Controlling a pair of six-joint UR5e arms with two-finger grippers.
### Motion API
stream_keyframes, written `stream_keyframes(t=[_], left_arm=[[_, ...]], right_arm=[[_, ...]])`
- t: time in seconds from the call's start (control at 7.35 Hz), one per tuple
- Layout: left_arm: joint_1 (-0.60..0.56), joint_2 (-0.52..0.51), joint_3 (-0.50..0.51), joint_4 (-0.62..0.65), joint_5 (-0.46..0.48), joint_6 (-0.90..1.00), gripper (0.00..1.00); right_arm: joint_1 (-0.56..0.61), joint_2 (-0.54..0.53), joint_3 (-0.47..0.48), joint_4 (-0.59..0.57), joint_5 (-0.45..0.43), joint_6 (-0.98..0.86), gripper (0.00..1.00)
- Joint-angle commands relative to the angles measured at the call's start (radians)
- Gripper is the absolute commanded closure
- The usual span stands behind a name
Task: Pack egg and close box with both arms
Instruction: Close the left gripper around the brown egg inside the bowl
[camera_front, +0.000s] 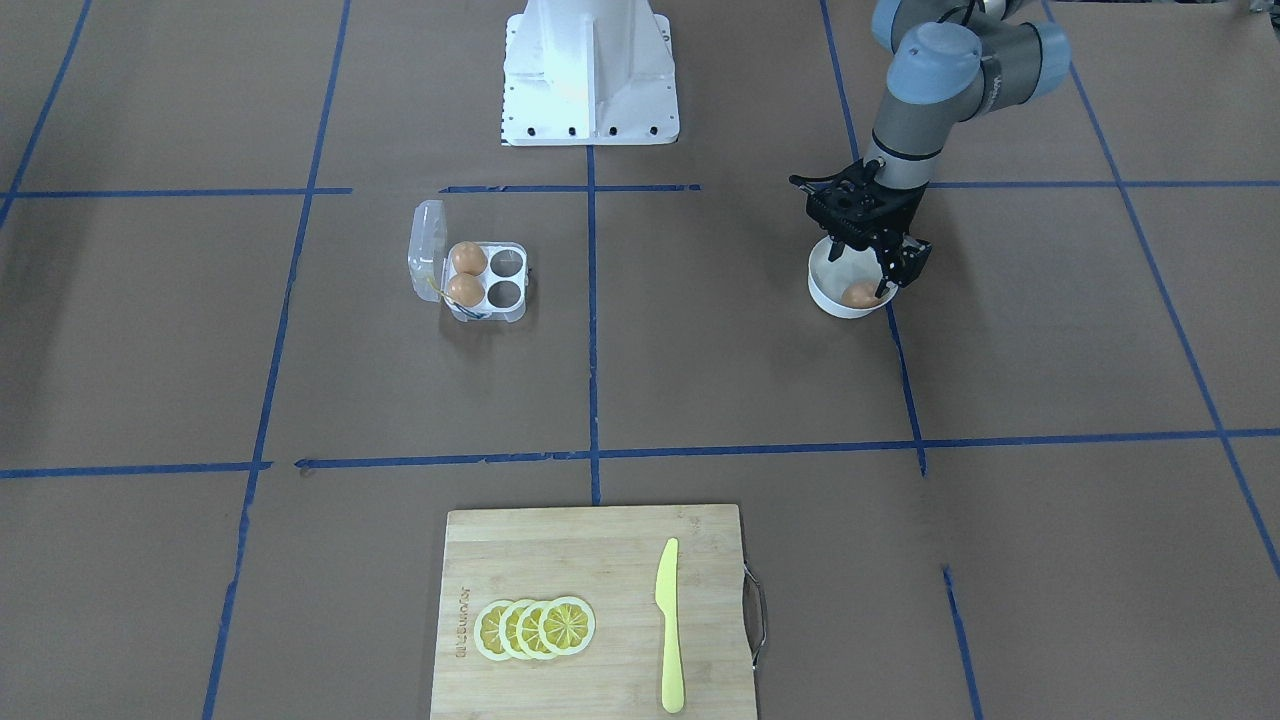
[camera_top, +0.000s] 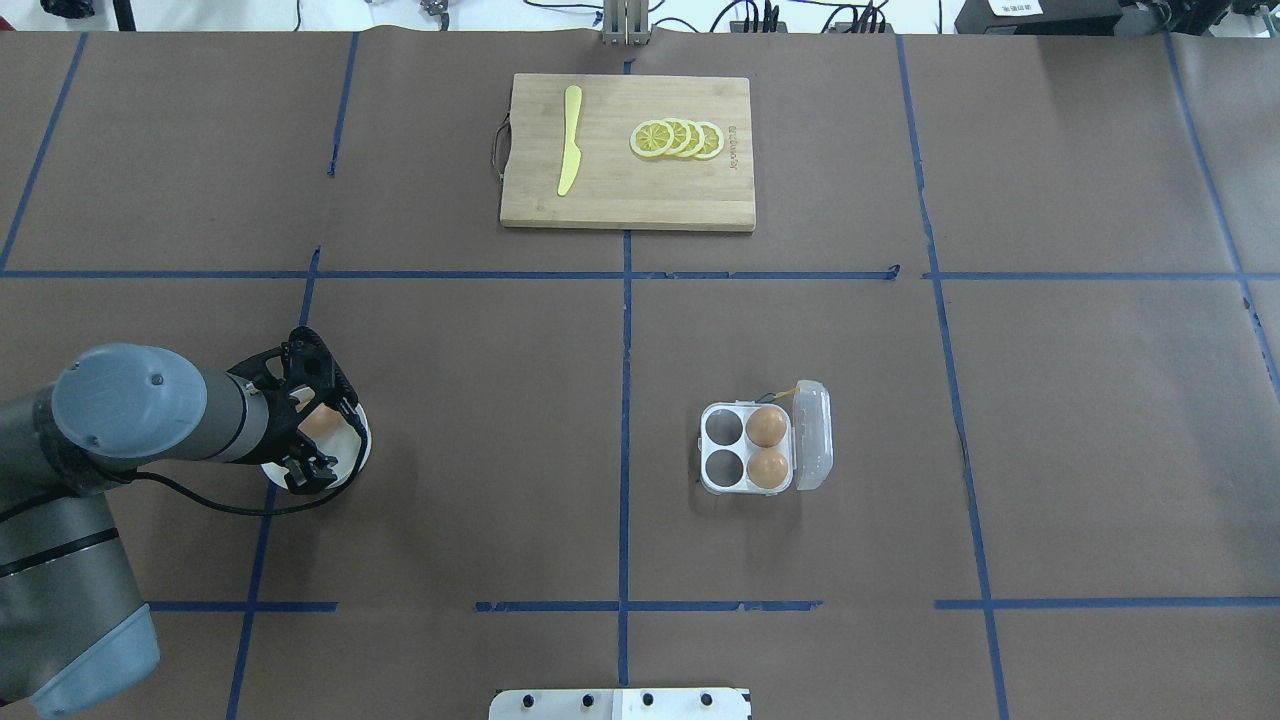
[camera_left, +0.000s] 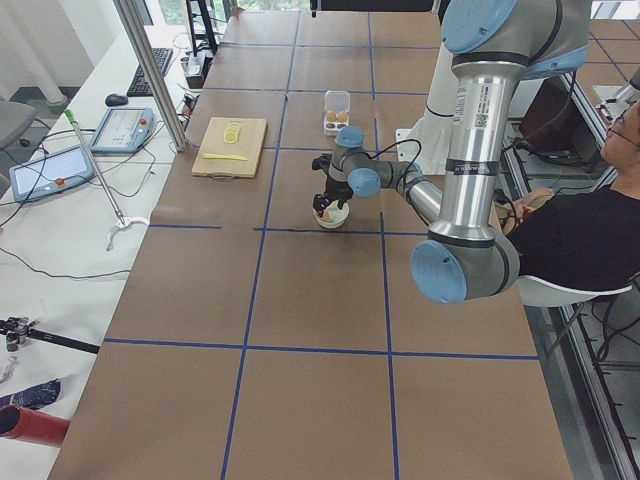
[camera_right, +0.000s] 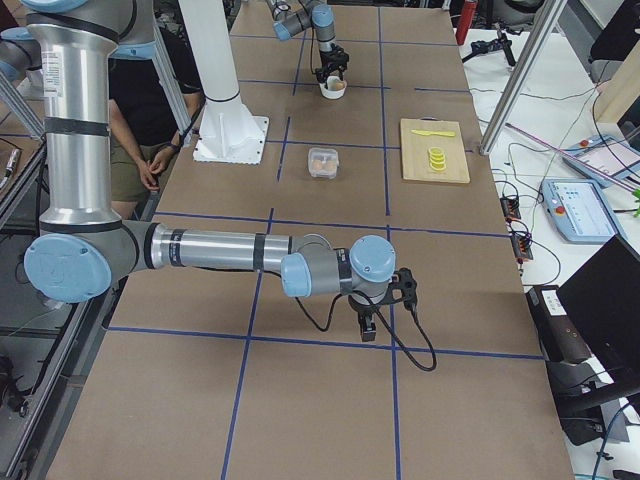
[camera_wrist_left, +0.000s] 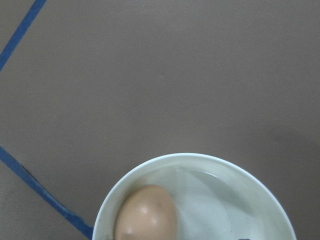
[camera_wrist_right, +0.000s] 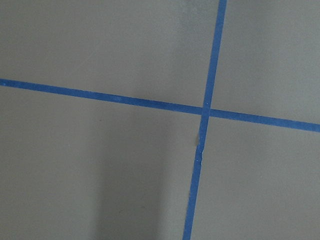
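The box (camera_front: 500, 290) stands open left of centre, its clear lid (camera_front: 426, 240) tipped up on the left side. Two eggs (camera_front: 467, 258) fill the cells beside the lid; the other two cells are empty. It also shows in the overhead view (camera_top: 722, 448). A third egg (camera_front: 860, 294) lies in a round white bowl (camera_front: 825, 300), also seen in the left wrist view (camera_wrist_left: 146, 214). My left gripper (camera_front: 866, 268) hangs open right over the bowl, fingers either side of the egg, not closed on it. My right gripper (camera_right: 368, 325) shows only in the exterior right view, well above bare table; I cannot tell its state.
A wooden cutting board (camera_front: 590, 560) with lemon slices (camera_front: 535, 627) and a yellow knife (camera_front: 668, 620) lies at the table edge opposite the robot. The white pedestal base (camera_front: 590, 75) stands at the robot's side. Blue tape lines grid the brown table.
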Motion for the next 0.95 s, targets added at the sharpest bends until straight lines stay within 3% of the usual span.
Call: stream_keyframes(t=[0.0, 0.54, 0.82], left_arm=[[0.001, -0.002, 0.007, 0.0, 0.0, 0.0, 0.15], [0.001, -0.026, 0.035, 0.0, 0.0, 0.0, 0.17], [-0.001, -0.026, 0.039, 0.002, 0.008, 0.002, 0.27]], right_arm=[[0.0, 0.0, -0.001, 0.0, 0.0, -0.001, 0.0], [0.0, 0.0, -0.006, 0.0, 0.002, -0.001, 0.0], [0.0, 0.0, -0.006, 0.0, 0.0, -0.001, 0.0]])
